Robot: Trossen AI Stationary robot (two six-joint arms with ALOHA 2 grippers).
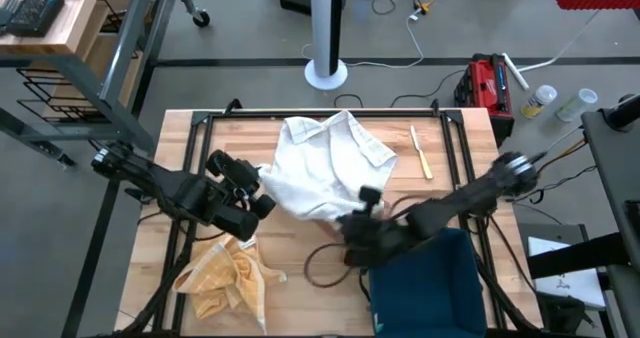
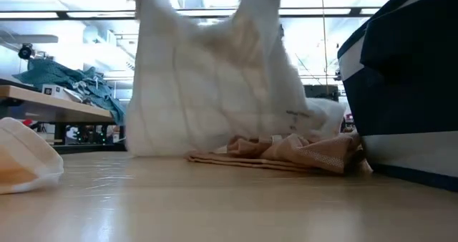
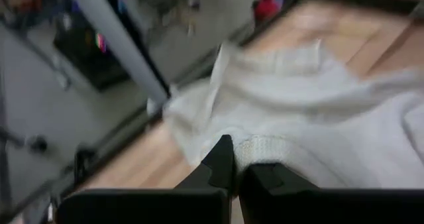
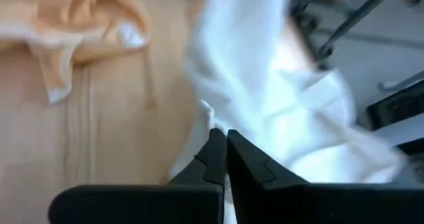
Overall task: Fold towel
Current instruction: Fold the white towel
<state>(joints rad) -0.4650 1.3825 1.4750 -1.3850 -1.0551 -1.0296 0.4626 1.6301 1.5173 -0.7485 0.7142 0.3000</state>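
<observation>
A white towel (image 1: pixel 325 168) hangs stretched and lifted between two grippers above the table (image 1: pixel 452 168). The left gripper (image 1: pixel 262 204) and right gripper (image 1: pixel 358 221) each pinch an edge. No fold is made yet; folding remains.

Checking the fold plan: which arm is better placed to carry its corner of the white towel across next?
Left, probably. The left gripper and right gripper both pinch the white towel, but the right sits against the dark blue bin, with less room.
</observation>
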